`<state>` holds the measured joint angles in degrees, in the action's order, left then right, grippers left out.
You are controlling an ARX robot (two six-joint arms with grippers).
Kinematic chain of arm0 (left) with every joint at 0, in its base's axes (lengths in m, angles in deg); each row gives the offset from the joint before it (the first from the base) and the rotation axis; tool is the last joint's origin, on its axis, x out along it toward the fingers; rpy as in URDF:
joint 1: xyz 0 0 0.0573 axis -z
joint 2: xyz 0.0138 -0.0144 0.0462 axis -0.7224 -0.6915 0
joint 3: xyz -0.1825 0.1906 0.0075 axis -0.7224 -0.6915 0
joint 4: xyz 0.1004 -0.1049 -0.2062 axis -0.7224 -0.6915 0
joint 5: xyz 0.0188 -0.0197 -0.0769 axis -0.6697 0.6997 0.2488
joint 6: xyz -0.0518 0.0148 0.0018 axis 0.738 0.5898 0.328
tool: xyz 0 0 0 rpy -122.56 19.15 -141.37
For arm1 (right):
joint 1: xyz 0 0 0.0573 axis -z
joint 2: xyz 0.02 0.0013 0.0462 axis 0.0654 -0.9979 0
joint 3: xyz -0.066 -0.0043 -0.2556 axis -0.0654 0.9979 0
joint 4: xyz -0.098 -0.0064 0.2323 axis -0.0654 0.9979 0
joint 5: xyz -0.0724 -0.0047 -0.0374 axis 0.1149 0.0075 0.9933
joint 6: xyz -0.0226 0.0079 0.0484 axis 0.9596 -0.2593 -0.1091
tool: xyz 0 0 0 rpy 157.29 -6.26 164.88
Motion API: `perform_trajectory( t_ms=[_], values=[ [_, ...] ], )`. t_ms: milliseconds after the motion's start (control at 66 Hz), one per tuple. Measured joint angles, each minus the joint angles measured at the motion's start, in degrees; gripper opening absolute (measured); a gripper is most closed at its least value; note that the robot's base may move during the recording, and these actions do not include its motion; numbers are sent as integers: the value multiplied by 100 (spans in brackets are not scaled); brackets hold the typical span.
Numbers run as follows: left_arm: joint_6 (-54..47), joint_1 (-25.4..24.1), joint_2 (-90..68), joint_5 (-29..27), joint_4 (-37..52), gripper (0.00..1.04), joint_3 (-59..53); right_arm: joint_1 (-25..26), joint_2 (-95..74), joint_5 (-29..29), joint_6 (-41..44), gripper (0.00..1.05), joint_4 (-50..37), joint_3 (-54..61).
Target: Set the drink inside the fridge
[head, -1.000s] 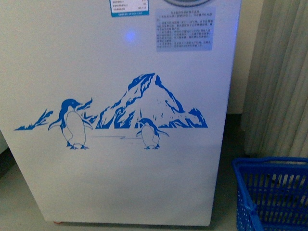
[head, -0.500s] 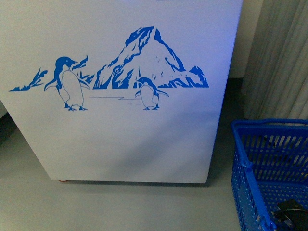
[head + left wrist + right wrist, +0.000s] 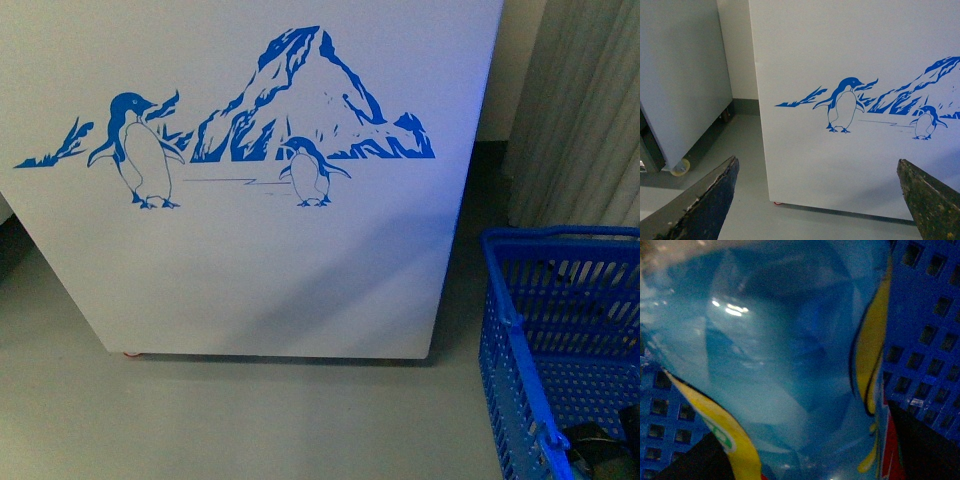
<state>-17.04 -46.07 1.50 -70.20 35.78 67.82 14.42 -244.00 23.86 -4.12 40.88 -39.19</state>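
Note:
The fridge (image 3: 300, 270) is a white chest with a blue penguin-and-mountain decal; only its front wall shows, and its lid is out of view. It also fills the middle and right of the left wrist view (image 3: 840, 40). My left gripper (image 3: 817, 200) is open and empty, held low in front of the fridge. The drink (image 3: 780, 355), a clear blue bottle with a yellow label, fills the right wrist view inside the blue mesh basket (image 3: 520, 330). My right gripper (image 3: 805, 460) is open with the bottle between its dark fingers (image 3: 925, 445). It shows dimly in the basket's corner in the front view (image 3: 600, 450).
The basket's blue mesh wall (image 3: 930, 340) stands right behind the bottle. A pale curtain (image 3: 590, 110) hangs at the right behind the basket. A second white cabinet (image 3: 680, 75) stands left of the fridge. Grey floor (image 3: 250, 420) lies in front.
The front view has dropped lower: the fridge decal has moved up in the frame and more of the basket and floor shows. My right gripper has come into view inside the basket.

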Motion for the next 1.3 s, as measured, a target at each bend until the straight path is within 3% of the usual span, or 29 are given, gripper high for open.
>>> perform_trajectory(
  t_ms=[212, 515, 667, 864, 1106, 1303],
  values=[
    [0, 0, 0, 0, 0, 97, 0, 122, 796, 13, -190, 48, -275, 800],
    [0, 0, 0, 0, 0, 97, 0, 249, 3735, -426, -699, 42, -240, 2194],
    [0, 0, 0, 0, 0, 97, 0, 254, 6579, -861, -1165, 42, 914, 2817],
    [0, 0, 0, 0, 0, 97, 0, 83, 10421, -1237, -2262, 42, 2577, 2361],
    [0, 0, 0, 0, 0, 97, 0, -289, 12222, -1279, -2798, 41, 3305, 2072],
    [0, 0, 0, 0, 0, 97, 0, -632, 13136, -931, -2892, 41, 3757, 2138]
  ],
)
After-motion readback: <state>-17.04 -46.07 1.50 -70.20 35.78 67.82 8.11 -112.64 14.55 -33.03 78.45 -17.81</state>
